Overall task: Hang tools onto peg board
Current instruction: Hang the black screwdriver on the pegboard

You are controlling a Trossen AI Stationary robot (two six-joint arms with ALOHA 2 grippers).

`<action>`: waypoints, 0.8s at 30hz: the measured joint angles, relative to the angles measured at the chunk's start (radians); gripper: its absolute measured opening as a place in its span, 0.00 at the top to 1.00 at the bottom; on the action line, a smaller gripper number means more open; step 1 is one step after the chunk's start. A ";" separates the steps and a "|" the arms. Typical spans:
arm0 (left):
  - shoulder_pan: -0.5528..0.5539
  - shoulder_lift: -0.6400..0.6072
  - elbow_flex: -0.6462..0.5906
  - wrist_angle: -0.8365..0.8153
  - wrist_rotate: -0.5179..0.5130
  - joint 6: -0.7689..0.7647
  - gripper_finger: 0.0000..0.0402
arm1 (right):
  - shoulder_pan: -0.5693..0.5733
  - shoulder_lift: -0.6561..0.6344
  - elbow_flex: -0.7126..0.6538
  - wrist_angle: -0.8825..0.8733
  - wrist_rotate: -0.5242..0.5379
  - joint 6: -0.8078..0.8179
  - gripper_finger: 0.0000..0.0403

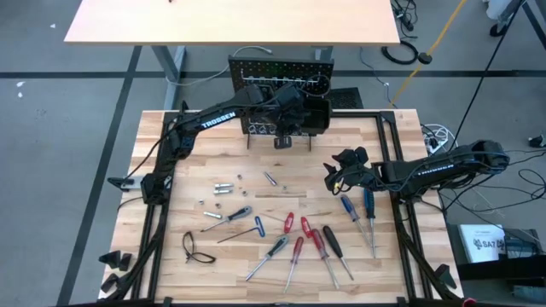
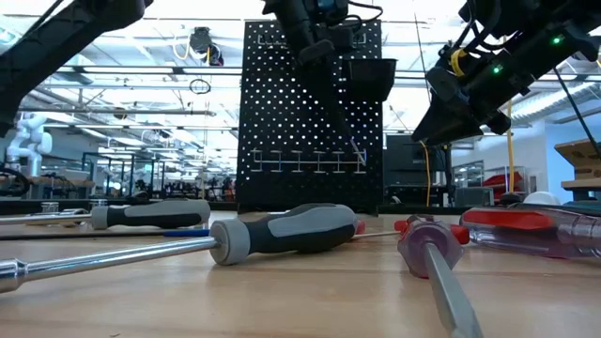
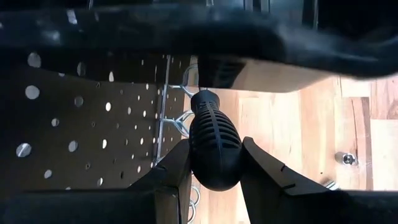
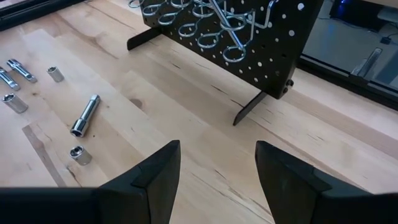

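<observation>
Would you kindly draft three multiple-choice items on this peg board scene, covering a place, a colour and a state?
1. Where is the left gripper?
A. At the peg board
B. Over the loose tools
C. Off the table

2. What colour is the handle that the left gripper holds?
A. Red
B. Blue
C. Black

3. How is the right gripper?
A. Shut on a socket
B. Open and empty
C. Shut on a screwdriver

Answers: 1 A, the high view puts it right in front of the board; 2 C, the left wrist view shows a black ribbed handle between its fingers; 3 B, the right wrist view shows bare table between its spread fingers.
</observation>
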State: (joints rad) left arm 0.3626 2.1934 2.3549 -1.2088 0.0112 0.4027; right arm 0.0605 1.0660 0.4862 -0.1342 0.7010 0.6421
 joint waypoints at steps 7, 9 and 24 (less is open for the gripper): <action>-0.012 0.008 0.002 -0.025 -0.059 0.081 0.74 | 0.000 0.000 0.000 0.002 0.003 0.000 0.51; -0.013 0.008 0.002 -0.028 -0.075 0.087 0.74 | -0.001 0.000 0.000 0.002 0.007 0.000 0.51; -0.010 0.008 0.002 -0.029 -0.075 0.084 0.74 | -0.288 0.043 -0.001 0.115 -0.270 0.258 0.97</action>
State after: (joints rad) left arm 0.3522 2.2009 2.3569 -1.2378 -0.0636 0.4870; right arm -0.2275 1.1094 0.4850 -0.0188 0.4314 0.9002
